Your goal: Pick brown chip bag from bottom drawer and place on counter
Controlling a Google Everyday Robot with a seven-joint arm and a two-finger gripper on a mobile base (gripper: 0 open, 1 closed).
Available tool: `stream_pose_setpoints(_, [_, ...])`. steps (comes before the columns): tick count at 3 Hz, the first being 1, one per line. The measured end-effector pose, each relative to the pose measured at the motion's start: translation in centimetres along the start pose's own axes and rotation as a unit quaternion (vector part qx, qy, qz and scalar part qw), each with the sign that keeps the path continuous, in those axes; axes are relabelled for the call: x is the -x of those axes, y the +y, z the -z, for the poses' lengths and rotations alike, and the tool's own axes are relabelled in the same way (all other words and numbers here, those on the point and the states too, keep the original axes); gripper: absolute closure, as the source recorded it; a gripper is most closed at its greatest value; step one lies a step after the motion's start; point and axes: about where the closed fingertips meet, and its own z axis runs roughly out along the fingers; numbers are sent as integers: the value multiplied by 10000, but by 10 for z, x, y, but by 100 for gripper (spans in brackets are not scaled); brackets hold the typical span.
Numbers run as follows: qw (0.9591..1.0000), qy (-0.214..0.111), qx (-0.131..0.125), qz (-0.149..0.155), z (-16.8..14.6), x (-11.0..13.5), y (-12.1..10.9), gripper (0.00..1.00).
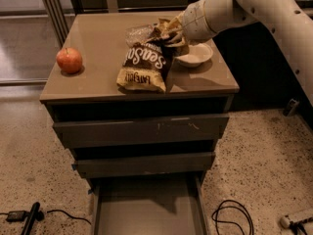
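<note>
Pincer (172, 32) tight on brown chip bag (145, 65) over counter (98, 38), between apple (69, 60) and bowl (198, 56)

Brown chip bag (145, 65) hanging over the counter (98, 31) toward its front edge, gripper (170, 33) clasping its rear end, apple (69, 60) sitting well left, bowl (196, 57) just right, bottle (138, 33) lying behind, bottom drawer (146, 214) standing open below.
</note>
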Motion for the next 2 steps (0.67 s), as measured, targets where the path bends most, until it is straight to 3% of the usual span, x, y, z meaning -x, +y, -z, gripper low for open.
stream_pose_setpoints(1, [9999,-113,15,-46,-13,-7,-19,100])
stream_pose_setpoints(2, [9992,-328,188,117,-44,12,-33,100])
